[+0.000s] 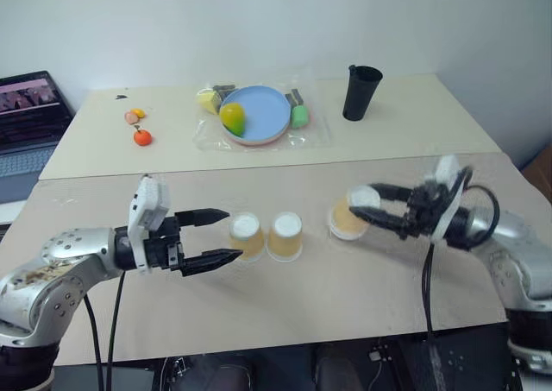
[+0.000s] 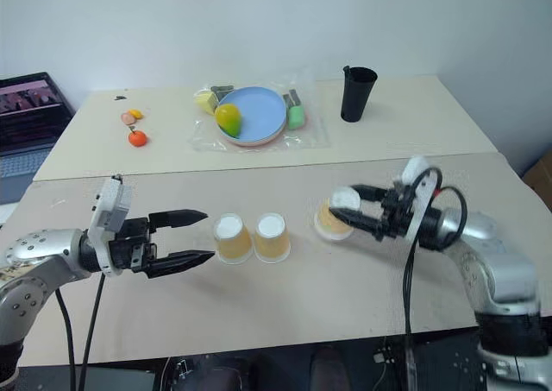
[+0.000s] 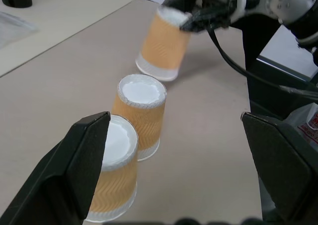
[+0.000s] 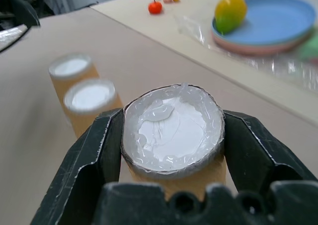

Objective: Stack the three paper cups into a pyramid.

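Observation:
Two of the three paper cups stand upside down side by side on the near table: the left cup (image 1: 246, 236) and the middle cup (image 1: 285, 235). My right gripper (image 1: 366, 203) is shut on the white base end of the third paper cup (image 1: 348, 219), which hangs tilted just above the table, to the right of the pair. In the right wrist view its black fingers (image 4: 97, 150) clamp that cup's base (image 4: 173, 128). My left gripper (image 1: 231, 233) is open, level, close beside the left cup, holding nothing. No pyramid stands.
On the far table are a tall black cup (image 1: 360, 91), a blue plate (image 1: 269, 106) with a yellow-green fruit on clear plastic, and small orange toy fruits (image 1: 142, 136). A laptop (image 1: 26, 123) sits at the far left. A seam runs between the two tables.

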Controlling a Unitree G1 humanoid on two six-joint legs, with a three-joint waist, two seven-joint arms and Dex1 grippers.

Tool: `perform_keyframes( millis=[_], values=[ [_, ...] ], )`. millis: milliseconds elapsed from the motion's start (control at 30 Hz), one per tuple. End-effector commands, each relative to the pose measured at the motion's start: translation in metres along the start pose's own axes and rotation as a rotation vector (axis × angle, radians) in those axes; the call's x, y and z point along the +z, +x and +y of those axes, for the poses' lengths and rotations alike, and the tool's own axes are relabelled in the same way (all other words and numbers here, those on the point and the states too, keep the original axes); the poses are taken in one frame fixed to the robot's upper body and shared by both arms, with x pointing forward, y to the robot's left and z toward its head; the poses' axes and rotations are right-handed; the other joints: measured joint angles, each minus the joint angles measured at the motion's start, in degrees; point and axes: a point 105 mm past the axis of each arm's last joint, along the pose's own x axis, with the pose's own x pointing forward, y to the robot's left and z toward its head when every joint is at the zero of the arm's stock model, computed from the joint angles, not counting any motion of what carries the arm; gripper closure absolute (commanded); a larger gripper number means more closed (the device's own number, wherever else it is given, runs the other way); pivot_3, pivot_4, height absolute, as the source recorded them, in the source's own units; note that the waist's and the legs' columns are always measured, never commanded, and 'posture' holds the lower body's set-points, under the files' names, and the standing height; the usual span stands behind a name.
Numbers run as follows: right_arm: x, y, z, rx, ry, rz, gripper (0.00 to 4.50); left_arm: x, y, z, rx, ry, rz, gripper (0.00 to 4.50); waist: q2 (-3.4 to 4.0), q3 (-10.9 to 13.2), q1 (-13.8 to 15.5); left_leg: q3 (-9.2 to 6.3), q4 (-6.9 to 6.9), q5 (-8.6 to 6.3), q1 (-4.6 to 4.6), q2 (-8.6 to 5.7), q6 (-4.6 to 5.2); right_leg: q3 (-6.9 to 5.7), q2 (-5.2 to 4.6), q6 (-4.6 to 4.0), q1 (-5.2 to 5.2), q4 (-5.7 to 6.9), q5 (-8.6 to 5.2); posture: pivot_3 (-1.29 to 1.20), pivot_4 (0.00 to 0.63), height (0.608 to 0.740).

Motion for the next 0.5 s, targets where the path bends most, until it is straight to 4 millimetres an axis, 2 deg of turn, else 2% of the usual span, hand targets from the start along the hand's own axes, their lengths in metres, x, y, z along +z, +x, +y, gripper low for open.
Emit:
perform_keyframes(
  millis=[33, 233, 400, 500],
  values=[
    [0.032, 0.006, 0.005, 0.12, -0.036, -0.037, 1.79, 0.005, -0.005, 0.001, 0.025, 0.049, -0.004, 0.0, 0.0, 0.0, 0.1, 0.0, -0.01, 0.0, 0.0, 0.0, 0.0, 0.0, 0.0, 0.0, 0.0, -0.02, 0.0, 0.0, 0.15, 0.735],
    [0.061, 0.015, 0.013, 0.289, -0.047, -0.035, 1.79, -0.002, -0.014, 0.003, 0.082, 0.049, 0.011, 0.0, 0.0, 0.0, 0.2, -0.01, 0.01, -0.03, -0.27, 0.0, 0.05, -0.01, 0.0, 0.0, -0.21, -0.08, 0.0, 0.0, 0.15, 0.735],
    [0.059, 0.031, 0.021, 0.38, -0.061, -0.013, 1.79, -0.006, -0.017, 0.002, 0.112, 0.036, 0.004, 0.0, 0.0, 0.0, 0.2, -0.01, 0.07, 0.07, -0.84, 0.02, -0.14, 0.0, 0.0, -0.08, -0.85, 0.05, 0.06, 0.0, 0.15, 0.735],
    [0.058, 0.039, 0.028, 0.428, -0.061, -0.019, 1.79, -0.006, -0.017, 0.0, 0.116, 0.037, -0.002, 0.0, 0.0, 0.0, 0.1, 0.0, 0.07, 0.14, -0.84, 0.02, -0.26, -0.01, -0.01, -0.1, -0.87, 0.06, 0.07, 0.0, 0.15, 0.735]
  ],
)
